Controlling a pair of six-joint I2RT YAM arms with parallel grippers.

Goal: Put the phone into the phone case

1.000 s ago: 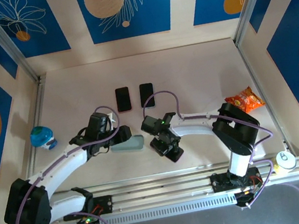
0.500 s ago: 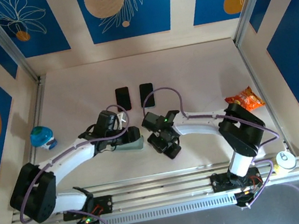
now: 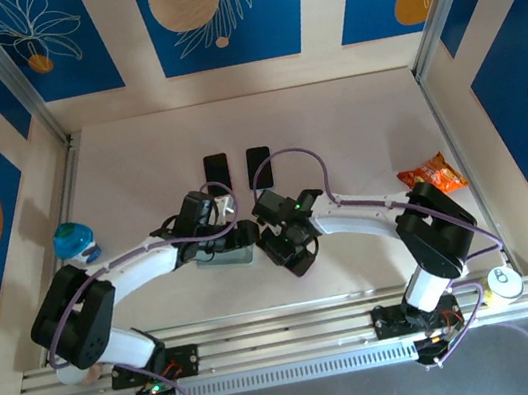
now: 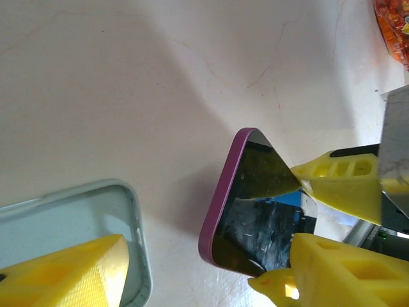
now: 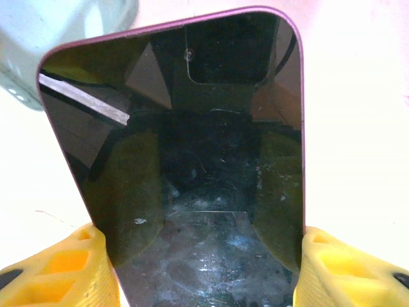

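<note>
Phone point(image 5: 192, 147) is clamped in the right end effector point(image 5: 201, 240), whose yellow fingers point(image 5: 61, 272) press against its two long sides near one end. Its dark, smudged glass faces that wrist camera, and a magenta rim runs round the edge. From above, this grip sits near the middle of the bench point(image 3: 353, 122), just right of the pale green phone case point(image 3: 236, 257), which lies flat with its hollow side up. In the left wrist view the phone's free end points toward the case and throws a shadow on the bench beneath it. A strip of bare bench shows between the magenta rim and the lip of the case, so the two are close but apart. Over the case is the left end effector point(image 3: 217, 246) with its fingers spread apart. One yellow finger point(image 4: 64, 272) is low above the hollow of the case, and whether it touches cannot be told. Farther back, a dark handset point(image 3: 217, 175) and a second handset point(image 3: 259, 166) lie side by side. An orange snack bag point(image 3: 431, 176) rests toward the right, a blue-and-white container point(image 3: 75, 241) stands near the left wall, and a can point(image 3: 503, 283) sits at the near right corner by the rail.
</note>
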